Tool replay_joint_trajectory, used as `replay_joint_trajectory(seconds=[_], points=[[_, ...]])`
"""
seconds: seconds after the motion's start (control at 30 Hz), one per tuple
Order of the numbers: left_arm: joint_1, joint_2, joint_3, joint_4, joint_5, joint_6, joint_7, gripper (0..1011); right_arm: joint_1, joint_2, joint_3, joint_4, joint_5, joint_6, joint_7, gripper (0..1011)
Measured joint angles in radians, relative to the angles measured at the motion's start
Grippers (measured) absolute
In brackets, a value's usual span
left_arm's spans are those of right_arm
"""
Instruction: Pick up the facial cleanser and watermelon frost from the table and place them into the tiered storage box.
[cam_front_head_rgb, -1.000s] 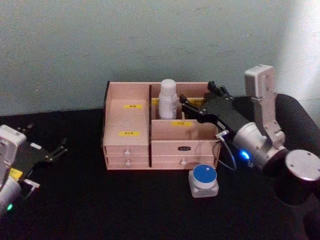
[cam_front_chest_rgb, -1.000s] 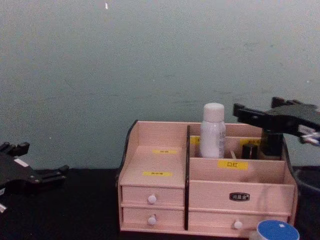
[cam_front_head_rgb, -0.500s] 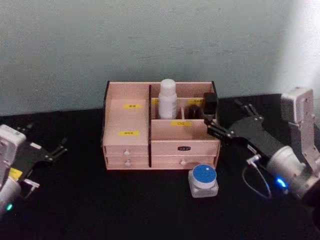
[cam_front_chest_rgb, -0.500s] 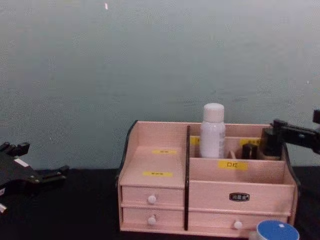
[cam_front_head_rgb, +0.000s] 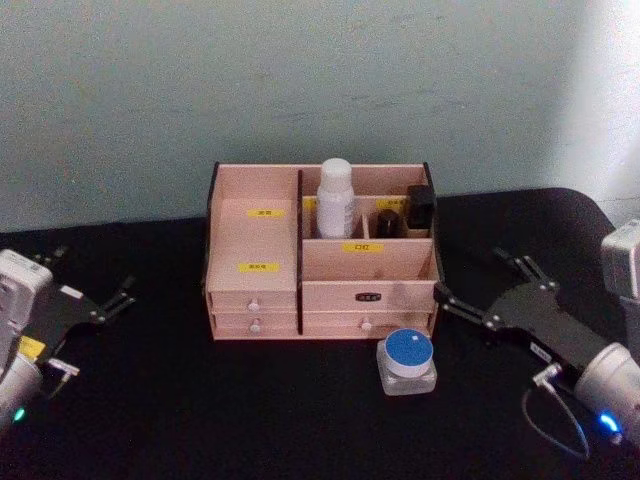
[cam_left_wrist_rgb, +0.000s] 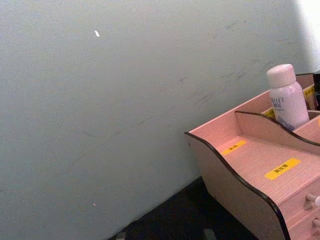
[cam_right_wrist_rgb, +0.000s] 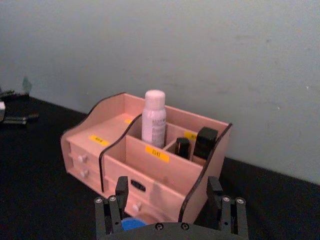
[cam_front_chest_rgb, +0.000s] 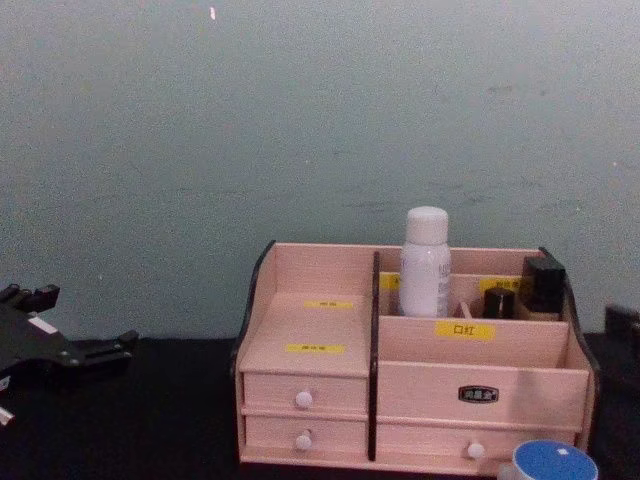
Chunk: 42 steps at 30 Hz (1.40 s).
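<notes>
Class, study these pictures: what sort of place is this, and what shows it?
Probably a staged robot test bench, not a home: a black table against a bare pale wall, one pale pink wooden tiered storage box with yellow labels on it, and the left gripper and right gripper flanking it.

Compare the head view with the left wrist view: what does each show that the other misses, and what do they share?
Head view, not the left wrist view: the open left gripper and open right gripper, low on either side of the tiered storage box, and the blue-lidded jar in front of it. Left wrist view, not the head view: the box's curved outer side panel and lettering on the white bottle. Shared: that bottle standing in a rear compartment, the yellow labels on the left steps, and the wall.
</notes>
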Motion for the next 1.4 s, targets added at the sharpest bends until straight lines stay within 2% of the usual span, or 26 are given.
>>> replay_joint_trajectory(seconds=[0.27, 0.47, 1.0, 1.4], points=[[0.000, 0.000, 0.000, 0.000, 0.000, 0.000, 0.000, 1001, -0.046, 0.027, 0.003, -0.013, -0.002, -0.002, 0.005, 1000], [0.000, 0.000, 0.000, 0.000, 0.000, 0.000, 0.000, 1001, -0.055, 0.038, -0.009, 0.003, -0.015, -0.005, 0.010, 1000], [0.000, 0.000, 0.000, 0.000, 0.000, 0.000, 0.000, 1001, -0.051, 0.070, -0.043, 0.035, -0.016, 0.011, 0.050, 1000], [0.000, 0.000, 0.000, 0.000, 0.000, 0.000, 0.000, 1001, -0.013, 0.078, -0.086, 0.083, -0.003, 0.031, 0.070, 1000]])
